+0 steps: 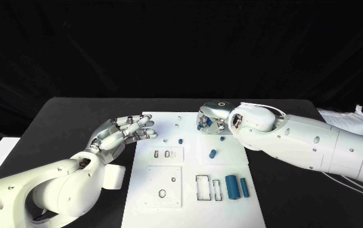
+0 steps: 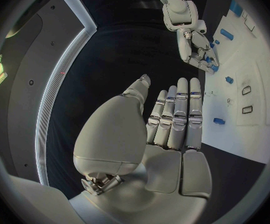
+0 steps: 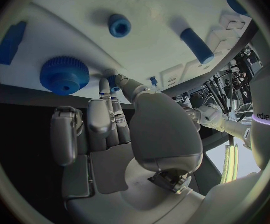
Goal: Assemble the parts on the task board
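Note:
The white task board lies in the middle of the black table. My right hand hovers over its far right part, fingers curled down, and pinches a small blue part between thumb and a finger. Beside those fingers on the board sit a blue gear, a blue ring-shaped part and a blue cylinder. My left hand lies at the board's left edge, fingers stretched out, holding nothing. Two larger blue cylinders stand near the front right, and two small blue parts lie mid-board.
A white box is fixed to my left arm at the wrist, off the board's left side. White sheets lie at the table's right edge. Rectangular slots and raised plates mark the board's near half.

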